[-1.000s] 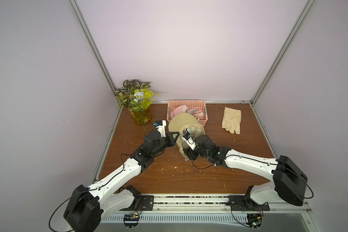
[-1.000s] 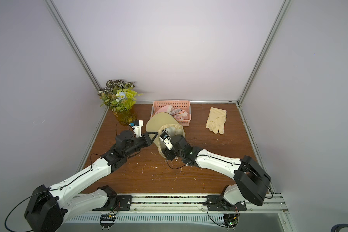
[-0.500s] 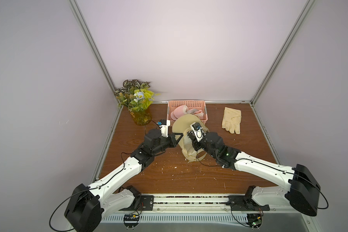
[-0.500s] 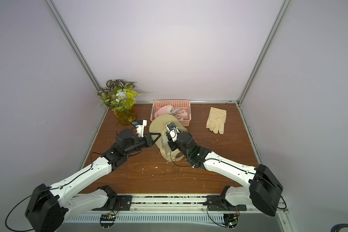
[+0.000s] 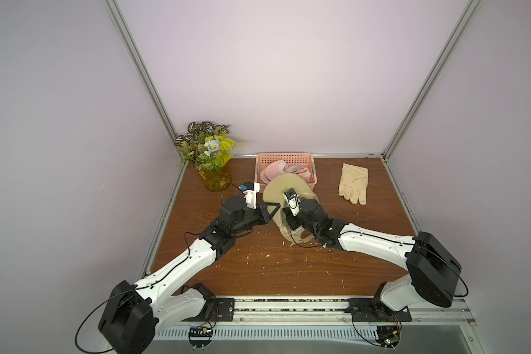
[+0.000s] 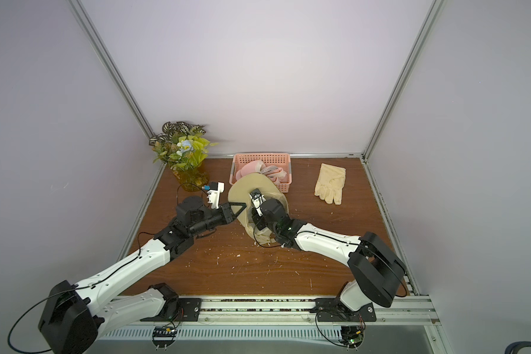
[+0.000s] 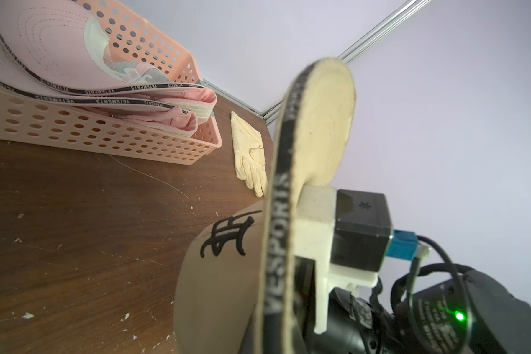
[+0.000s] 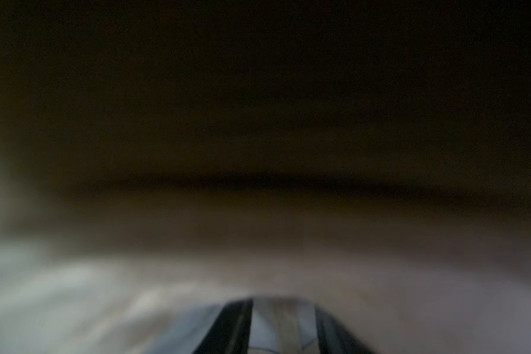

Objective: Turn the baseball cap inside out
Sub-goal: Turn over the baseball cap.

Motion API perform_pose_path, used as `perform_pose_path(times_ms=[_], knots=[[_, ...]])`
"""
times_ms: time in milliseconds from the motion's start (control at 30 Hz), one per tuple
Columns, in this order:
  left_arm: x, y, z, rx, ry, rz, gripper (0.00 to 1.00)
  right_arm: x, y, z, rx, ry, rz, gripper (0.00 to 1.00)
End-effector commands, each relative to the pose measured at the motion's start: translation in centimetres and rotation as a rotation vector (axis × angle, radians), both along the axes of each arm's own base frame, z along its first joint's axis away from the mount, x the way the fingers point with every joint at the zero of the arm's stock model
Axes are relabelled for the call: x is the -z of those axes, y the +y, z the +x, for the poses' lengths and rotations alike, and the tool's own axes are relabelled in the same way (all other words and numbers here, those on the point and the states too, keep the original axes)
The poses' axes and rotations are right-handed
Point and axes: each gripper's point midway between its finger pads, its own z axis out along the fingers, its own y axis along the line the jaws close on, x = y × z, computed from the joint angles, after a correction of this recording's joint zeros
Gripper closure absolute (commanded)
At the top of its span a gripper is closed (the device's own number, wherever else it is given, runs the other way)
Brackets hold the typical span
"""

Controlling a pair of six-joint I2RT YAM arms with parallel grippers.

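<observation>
Two arms meet at the tan baseball cap (image 5: pixel 276 190), which is held up in the air over mid-counter, just in front of the pink perforated basket (image 5: pixel 284 158). Its brim (image 6: pixel 240 190) points up and toward the back wall, overlapping the basket's front wall in both top views, while the crown (image 7: pixel 221 275) hangs below with a black embroidered mark on its front.

We see the left end effector (image 5: pixel 273 207) pinched closed on the side edge of the brim. In the left wrist view that edge, bound with a black band of white lettering, runs away from the camera. The right end effector (image 5: pixel 289 221) reaches into the crown from the other side, its tips hidden by fabric. The right wrist view gives only a dark blur of cloth with two dark fingers (image 8: pixel 236 328) at the frame edge, but that end effector stands partly open.

Several pink caps (image 5: pixel 272 171) lie in the basket. A cream glove (image 5: pixel 353 187) lies flat to the right of it, well apart from the cap, and artificial flowers (image 5: pixel 210 153) in an amber vase stand in the back left corner. Many white crumbs (image 5: pixel 267 255) speckle the counter between the arms.
</observation>
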Motion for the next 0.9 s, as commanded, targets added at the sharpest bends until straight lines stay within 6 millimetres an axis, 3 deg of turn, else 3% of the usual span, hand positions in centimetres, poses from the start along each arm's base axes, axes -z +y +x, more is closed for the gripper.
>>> perform_pose_path(times_ms=[0,200,367,467,567,733,867], knots=[[-4.9,-0.2,-0.5,0.019,-0.114,-0.068,1.00,-0.3,-0.8,1.2,0.074,0.003,-0.022,0.47],[-4.2,1.5,0.6,-0.087,-0.133,0.040,1.00,2.6,-5.3,1.4,0.248,0.039,-0.175,0.34],[-4.7,1.6,0.9,-0.097,-0.162,0.035,1.00,5.6,-5.8,-0.4,0.177,0.128,-0.261,0.29],[-4.9,1.1,1.0,-0.080,-0.174,0.032,1.00,6.5,-5.9,-1.0,0.150,0.153,-0.296,0.26],[-4.9,0.8,1.3,-0.068,-0.177,0.041,1.00,5.4,-5.2,-1.2,0.113,0.149,-0.269,0.25],[-3.7,0.9,2.1,-0.082,-0.179,0.121,1.00,1.8,-2.8,-2.9,-0.051,0.128,-0.138,0.23],[-3.0,1.0,2.8,-0.103,-0.159,0.155,1.00,-1.2,-2.7,-3.7,-0.085,0.087,-0.067,0.22]])
